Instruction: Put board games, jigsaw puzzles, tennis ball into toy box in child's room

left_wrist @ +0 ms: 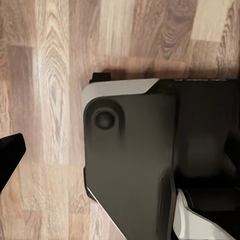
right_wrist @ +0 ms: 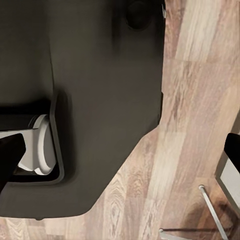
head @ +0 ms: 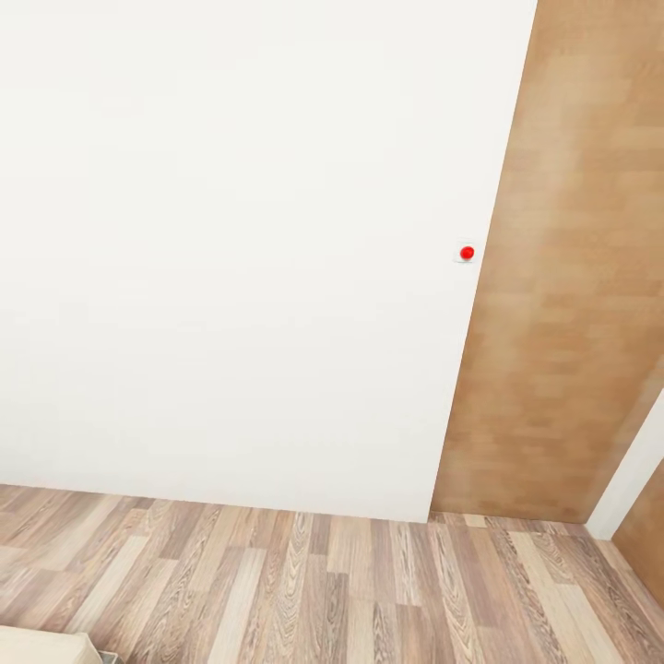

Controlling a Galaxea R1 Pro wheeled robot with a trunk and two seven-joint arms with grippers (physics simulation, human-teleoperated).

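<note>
The toys, the toy box and the table are out of view. In the left wrist view my left gripper (left_wrist: 120, 150) hangs over the wooden floor (left_wrist: 50, 60) and my own dark base (left_wrist: 130, 160). One black fingertip (left_wrist: 10, 155) sits at the frame's edge, far out. In the right wrist view my right gripper (right_wrist: 120, 155) has its fingertips (right_wrist: 10, 160) wide apart, with nothing held between them. Behind it are the dark base (right_wrist: 100, 100) and the floor (right_wrist: 195, 100).
The head view faces a white wall (head: 231, 258) with a small red button (head: 467, 252) beside a wooden door panel (head: 563, 304). Plank floor (head: 323, 590) runs along the bottom. A beige corner (head: 46, 648) pokes in; I cannot tell whether it is the bed. A thin metal leg (right_wrist: 212, 210) stands by the base.
</note>
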